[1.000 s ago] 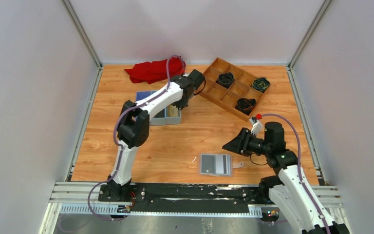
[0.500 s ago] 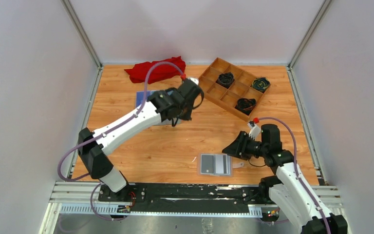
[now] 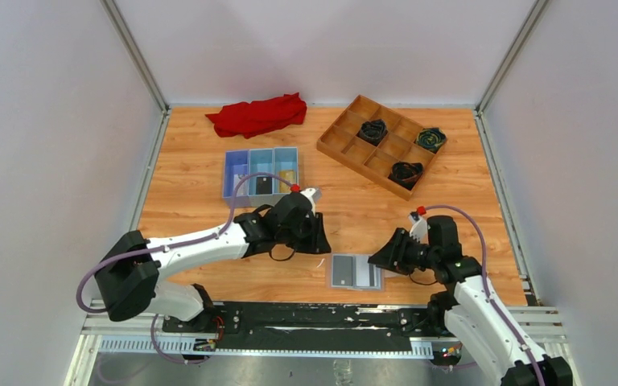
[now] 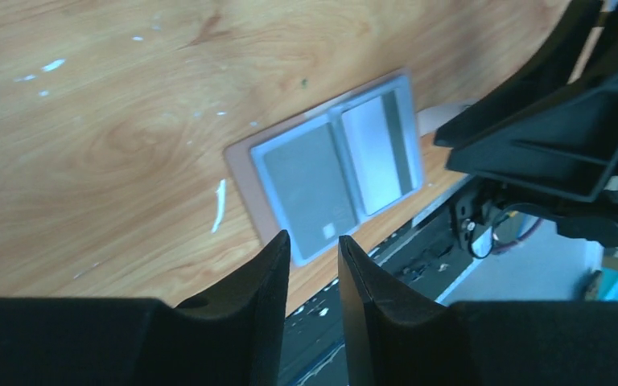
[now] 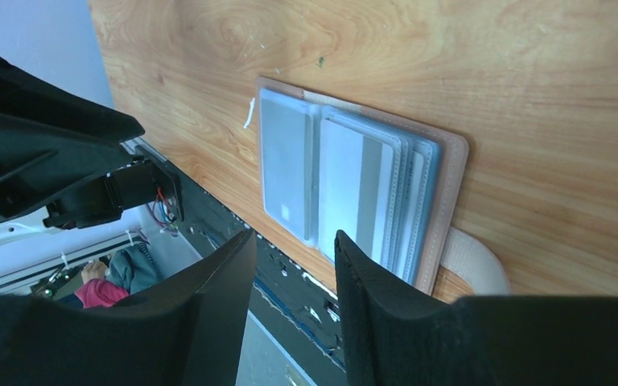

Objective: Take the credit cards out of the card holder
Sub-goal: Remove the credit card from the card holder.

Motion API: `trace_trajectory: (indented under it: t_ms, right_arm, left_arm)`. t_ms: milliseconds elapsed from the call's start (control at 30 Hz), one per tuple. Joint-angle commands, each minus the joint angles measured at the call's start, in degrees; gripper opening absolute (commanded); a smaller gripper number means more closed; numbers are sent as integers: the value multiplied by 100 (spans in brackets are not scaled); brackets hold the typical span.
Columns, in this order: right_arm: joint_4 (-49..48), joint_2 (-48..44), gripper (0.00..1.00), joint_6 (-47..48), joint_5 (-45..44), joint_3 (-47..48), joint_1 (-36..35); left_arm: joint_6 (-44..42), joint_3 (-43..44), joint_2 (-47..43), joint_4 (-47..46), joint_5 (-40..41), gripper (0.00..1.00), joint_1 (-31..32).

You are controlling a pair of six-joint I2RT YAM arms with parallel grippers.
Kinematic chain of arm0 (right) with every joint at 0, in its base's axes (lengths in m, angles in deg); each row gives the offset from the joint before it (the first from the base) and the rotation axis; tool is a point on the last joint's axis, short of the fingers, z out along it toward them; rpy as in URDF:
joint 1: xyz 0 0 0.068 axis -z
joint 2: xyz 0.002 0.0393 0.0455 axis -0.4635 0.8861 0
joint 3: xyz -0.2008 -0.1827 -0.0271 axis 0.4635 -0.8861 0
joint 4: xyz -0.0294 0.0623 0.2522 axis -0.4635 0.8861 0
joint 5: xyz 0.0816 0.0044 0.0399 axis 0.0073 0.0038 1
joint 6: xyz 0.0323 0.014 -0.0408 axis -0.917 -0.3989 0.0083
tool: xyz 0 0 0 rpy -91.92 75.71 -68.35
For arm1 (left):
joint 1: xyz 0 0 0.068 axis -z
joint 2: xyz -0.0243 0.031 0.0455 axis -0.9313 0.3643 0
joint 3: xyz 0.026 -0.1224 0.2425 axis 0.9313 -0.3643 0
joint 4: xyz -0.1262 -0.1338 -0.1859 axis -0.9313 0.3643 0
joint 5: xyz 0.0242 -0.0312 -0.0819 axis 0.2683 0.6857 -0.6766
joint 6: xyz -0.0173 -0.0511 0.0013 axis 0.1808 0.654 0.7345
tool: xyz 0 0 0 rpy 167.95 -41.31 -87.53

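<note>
The card holder (image 3: 356, 272) lies open and flat near the table's front edge, grey panels up, tan-pink rim showing (image 5: 448, 181). A pale credit card with a small chip (image 5: 286, 169) sits in one panel. Another pale card with a grey stripe (image 5: 356, 193) tops a stack of sleeves in the other. My left gripper (image 3: 319, 241) hovers just left of the holder, open and empty (image 4: 314, 238). My right gripper (image 3: 380, 257) hangs at the holder's right edge, also open and empty (image 5: 295, 235). The holder appears in the left wrist view (image 4: 334, 165) too.
A blue three-compartment tray (image 3: 233, 173) stands behind the holder, with a black card (image 3: 263, 185) and a tan one (image 3: 289, 176) in it. A wooden grid tray (image 3: 339, 137) with dark coiled items is back right. A red cloth (image 3: 257, 114) lies at the back.
My left arm swung from the blue tray down to the holder's left side, and its jaws widened. My right gripper dropped closer to the holder's right edge and narrowed slightly.
</note>
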Motion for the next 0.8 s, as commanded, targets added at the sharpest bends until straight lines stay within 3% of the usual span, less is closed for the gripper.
trace_trajectory:
  t_ms: [0, 167, 767]
  right_arm:
    - [74, 15, 45, 29, -142, -214, -129]
    - [23, -15, 44, 18, -88, -436, -147]
    - [-137, 83, 44, 153, -228, -544, -169]
  left_arm:
    - [403, -141, 234, -1295, -670, 33, 98]
    - [519, -176, 776, -1832, -1112, 36, 224]
    - [1079, -261, 1848, -2795, -1045, 38, 480]
